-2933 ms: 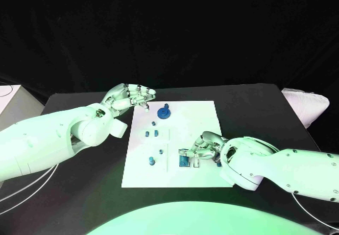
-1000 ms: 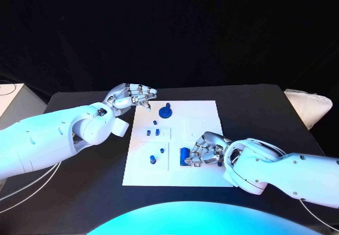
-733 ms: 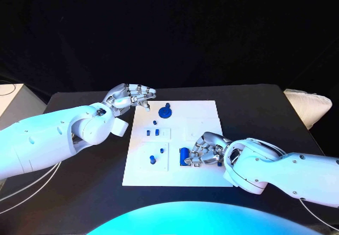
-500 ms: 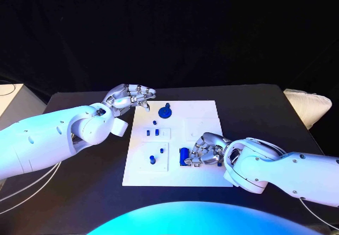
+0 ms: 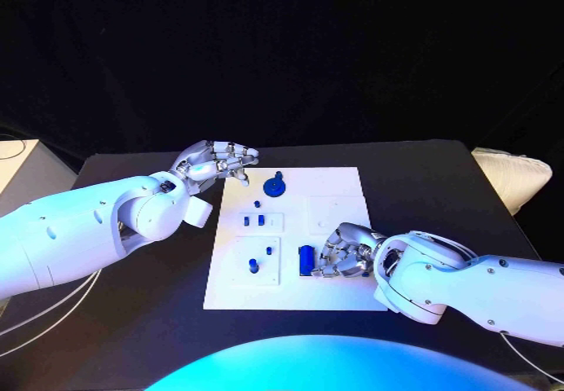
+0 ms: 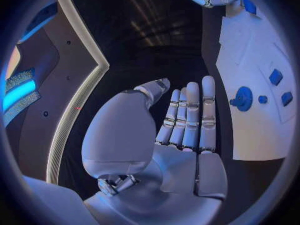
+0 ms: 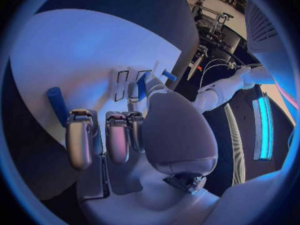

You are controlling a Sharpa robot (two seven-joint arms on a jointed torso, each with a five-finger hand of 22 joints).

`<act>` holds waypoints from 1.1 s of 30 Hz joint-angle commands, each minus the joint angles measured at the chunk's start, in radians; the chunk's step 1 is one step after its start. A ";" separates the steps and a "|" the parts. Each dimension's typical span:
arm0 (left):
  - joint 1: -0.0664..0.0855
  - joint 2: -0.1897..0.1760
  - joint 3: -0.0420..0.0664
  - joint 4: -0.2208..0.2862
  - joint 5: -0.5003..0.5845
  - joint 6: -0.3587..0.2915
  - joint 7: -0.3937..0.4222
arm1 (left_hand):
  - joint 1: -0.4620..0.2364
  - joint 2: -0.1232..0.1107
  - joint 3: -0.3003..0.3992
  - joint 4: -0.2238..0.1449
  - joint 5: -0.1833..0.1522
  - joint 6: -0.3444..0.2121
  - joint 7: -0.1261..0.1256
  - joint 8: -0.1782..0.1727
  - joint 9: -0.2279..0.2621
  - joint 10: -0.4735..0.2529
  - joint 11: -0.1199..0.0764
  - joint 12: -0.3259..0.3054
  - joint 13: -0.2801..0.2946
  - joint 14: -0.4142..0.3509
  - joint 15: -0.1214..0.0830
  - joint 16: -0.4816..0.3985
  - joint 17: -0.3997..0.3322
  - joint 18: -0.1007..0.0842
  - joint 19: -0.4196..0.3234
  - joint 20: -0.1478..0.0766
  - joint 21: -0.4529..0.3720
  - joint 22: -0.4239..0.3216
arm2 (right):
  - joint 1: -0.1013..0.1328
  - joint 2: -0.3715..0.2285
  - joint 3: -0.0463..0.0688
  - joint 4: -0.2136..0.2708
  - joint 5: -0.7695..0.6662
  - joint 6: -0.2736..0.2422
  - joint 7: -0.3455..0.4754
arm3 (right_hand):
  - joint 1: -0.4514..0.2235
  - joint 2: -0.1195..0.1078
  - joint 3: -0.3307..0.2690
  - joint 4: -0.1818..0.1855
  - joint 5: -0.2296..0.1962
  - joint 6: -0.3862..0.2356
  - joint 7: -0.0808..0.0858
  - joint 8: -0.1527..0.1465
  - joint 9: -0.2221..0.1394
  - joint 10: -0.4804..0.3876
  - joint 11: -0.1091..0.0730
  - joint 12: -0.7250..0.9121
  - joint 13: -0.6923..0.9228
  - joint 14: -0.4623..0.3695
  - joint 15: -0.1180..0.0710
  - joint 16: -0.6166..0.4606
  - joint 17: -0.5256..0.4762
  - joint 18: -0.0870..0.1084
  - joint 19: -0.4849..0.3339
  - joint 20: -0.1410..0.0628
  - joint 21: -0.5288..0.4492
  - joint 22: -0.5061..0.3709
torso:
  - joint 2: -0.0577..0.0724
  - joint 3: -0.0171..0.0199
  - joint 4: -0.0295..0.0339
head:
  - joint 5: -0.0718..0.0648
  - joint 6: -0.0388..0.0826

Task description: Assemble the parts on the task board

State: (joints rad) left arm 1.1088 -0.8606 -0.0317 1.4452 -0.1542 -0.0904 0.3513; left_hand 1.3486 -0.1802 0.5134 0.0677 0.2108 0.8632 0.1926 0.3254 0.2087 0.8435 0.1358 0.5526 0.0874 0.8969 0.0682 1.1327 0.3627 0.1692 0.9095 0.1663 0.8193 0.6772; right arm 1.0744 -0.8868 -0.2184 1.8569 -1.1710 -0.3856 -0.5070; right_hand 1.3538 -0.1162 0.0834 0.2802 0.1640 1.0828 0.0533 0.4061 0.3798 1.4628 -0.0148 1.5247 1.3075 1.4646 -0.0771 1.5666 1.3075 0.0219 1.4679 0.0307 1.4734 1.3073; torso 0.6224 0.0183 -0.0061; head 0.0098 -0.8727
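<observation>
The right silver many-fingered hand [image 5: 342,254] is crouching over the near right part of the white rectangular task board [image 5: 335,183], its fingers curled down beside the upright blue block-shaped part [image 5: 308,259] standing there. Compared with about three seconds ago, that hand is sitting slightly further out toward the board's right edge, and the blue block is now showing more fully where the fingers partly covered it; over the last second nothing is visibly shifting. Whether the fingers are actually pinching the block or only resting beside it, I cannot tell. My reading is that the block is now seated, or very nearly so, and the hand is finishing this placement.

The left silver hand [image 5: 218,160] is hovering off the board's far left corner over the black tabletop [image 5: 423,179], holding nothing, fingers loosely curled and apart, unchanged throughout. The round blue disc-shaped part [image 5: 274,188] and the small blue pegs [image 5: 252,220] are lying untouched further up the board.
</observation>
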 commanded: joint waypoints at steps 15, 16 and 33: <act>0.000 -0.001 0.000 -0.001 0.007 0.021 0.003 | 0.006 0.006 0.006 -0.003 0.005 0.001 -0.006 0.006 -0.002 -0.008 0.002 0.005 -0.001 -0.001 0.003 -0.002 0.000 0.015 0.005 -0.001 -0.006 -0.001 | -0.004 -0.007 0.000 0.014 -0.038 -0.023 0.002 | 0.009 0.004 0.006 0.006 0.013 0.003 -0.002 -0.001 -0.002 0.086 -0.006 0.002 0.235 0.106 -0.004 0.004 0.263 -0.005 0.083 -0.005 0.008 0.241 | 0.000 -0.0015 0.0002 | -0.001 0.000; 0.000 -0.001 0.000 -0.001 0.007 0.021 0.003 | 0.006 0.006 0.006 -0.003 0.005 0.001 -0.006 0.006 -0.002 -0.008 0.002 0.005 -0.001 -0.001 0.003 -0.002 0.000 0.015 0.005 -0.001 -0.006 -0.001 | -0.004 -0.007 0.000 0.013 -0.040 -0.022 0.002 | 0.011 0.004 0.007 0.006 0.015 0.003 -0.003 -0.001 -0.003 0.086 -0.006 0.002 0.235 0.106 -0.004 0.004 0.263 -0.005 0.083 -0.005 0.009 0.241 | 0.000 -0.0014 0.0003 | -0.002 0.000; 0.000 -0.002 -0.001 -0.001 -0.001 0.026 -0.001 | 0.007 0.005 0.006 -0.003 0.005 0.001 -0.006 0.006 -0.002 -0.008 0.003 0.005 -0.002 -0.002 0.003 -0.002 0.000 0.015 0.005 -0.001 -0.006 -0.001 | -0.004 -0.010 0.000 0.016 -0.014 0.010 0.044 | 0.019 -0.038 0.008 0.011 0.014 0.005 0.001 -0.001 -0.008 0.085 -0.004 -0.001 0.234 0.106 -0.003 0.004 0.263 -0.004 0.082 -0.005 0.002 0.240 | 0.000 -0.0001 0.0005 | -0.001 0.000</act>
State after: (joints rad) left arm 1.1088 -0.8632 -0.0327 1.4426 -0.1548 -0.0839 0.3464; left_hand 1.3486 -0.1802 0.5162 0.0649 0.2108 0.8632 0.1926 0.3253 0.2080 0.8398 0.1395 0.5526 0.0865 0.8969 0.0682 1.1327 0.3627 0.1692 0.9094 0.1663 0.8194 0.6774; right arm 1.0710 -0.8965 -0.2181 1.8696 -1.1940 -0.3951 -0.4940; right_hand 1.3774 -0.1520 0.0922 0.2873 0.1781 1.0828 0.0533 0.4061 0.3731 1.4665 -0.0184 1.5247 1.3073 1.4646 -0.0771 1.5666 1.3074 0.0219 1.4679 0.0307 1.4774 1.3078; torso 0.6218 0.0177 -0.0058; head 0.0086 -0.8727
